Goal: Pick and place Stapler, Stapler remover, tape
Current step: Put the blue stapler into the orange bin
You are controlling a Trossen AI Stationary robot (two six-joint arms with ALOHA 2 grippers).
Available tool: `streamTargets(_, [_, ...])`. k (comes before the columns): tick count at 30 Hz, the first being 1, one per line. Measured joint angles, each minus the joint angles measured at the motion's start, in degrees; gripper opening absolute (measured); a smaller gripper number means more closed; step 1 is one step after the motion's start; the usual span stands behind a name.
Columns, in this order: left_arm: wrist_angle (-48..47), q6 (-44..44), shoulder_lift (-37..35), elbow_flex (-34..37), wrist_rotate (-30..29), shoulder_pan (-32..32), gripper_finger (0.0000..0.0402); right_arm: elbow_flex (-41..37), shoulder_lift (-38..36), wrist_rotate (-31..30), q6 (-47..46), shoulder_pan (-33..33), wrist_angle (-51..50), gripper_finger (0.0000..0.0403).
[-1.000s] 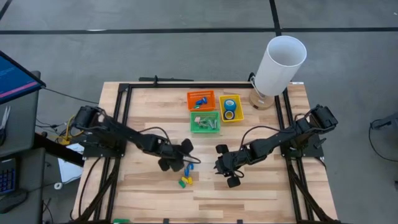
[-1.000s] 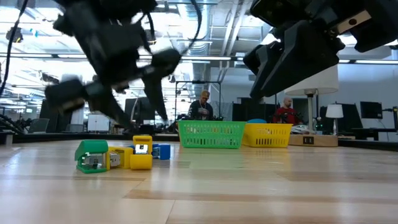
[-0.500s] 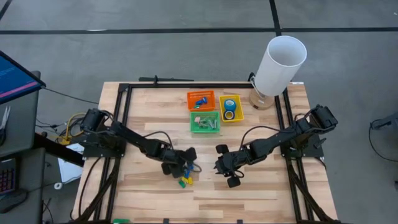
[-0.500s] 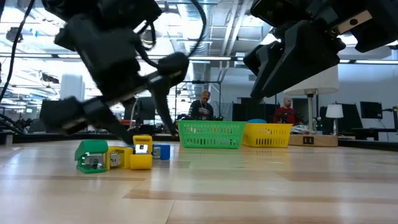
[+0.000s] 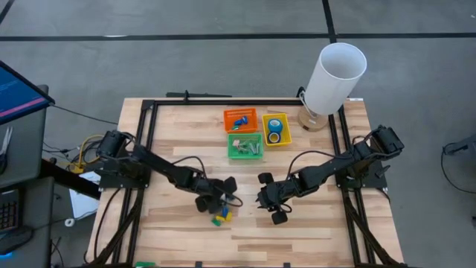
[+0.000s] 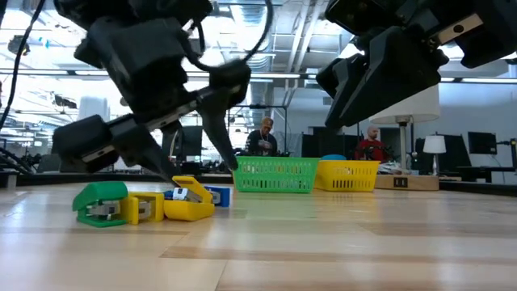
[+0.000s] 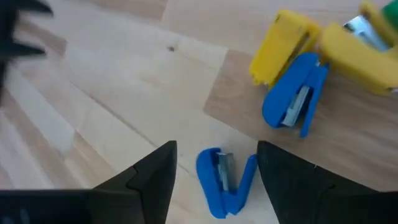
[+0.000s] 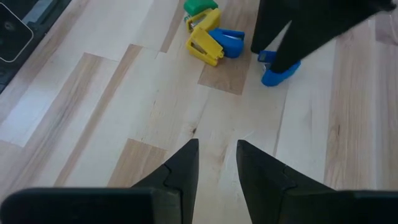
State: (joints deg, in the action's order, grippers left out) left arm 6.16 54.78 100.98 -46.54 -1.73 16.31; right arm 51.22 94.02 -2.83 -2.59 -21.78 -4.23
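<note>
The left pincer (image 7: 214, 165), released, straddles a small blue stapler (image 7: 224, 180) on the worktop (image 5: 297, 223) while the right pincer (image 8: 216, 163), also released, hovers near that stapler.

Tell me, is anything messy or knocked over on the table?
Yes. The little staplers lie jumbled in a heap on the bare wood, not in the baskets. One blue stapler lies apart from the heap, between the left gripper's open fingers.

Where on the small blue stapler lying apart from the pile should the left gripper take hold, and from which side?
Grip the small blue plastic stapler across its two long outer sides, coming from above. It lies on its side on the wooden table, apart from the other staplers, and the open left gripper already has a finger on either side, so closing there should catch it squarely.
</note>
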Motion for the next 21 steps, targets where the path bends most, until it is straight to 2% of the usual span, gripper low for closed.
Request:
streamTargets(10, [4.37,-5.89,4.3,-0.15,5.1,-2.59,0.0213,0.0,0.0,0.0,-0.02,0.0,-0.02,0.0101])
streamTargets(21, [5.1,-19.61,4.26,-0.01,6.79,-4.72,0.0202,0.0,0.0,0.02,-0.04,0.0,-0.04,0.0101])
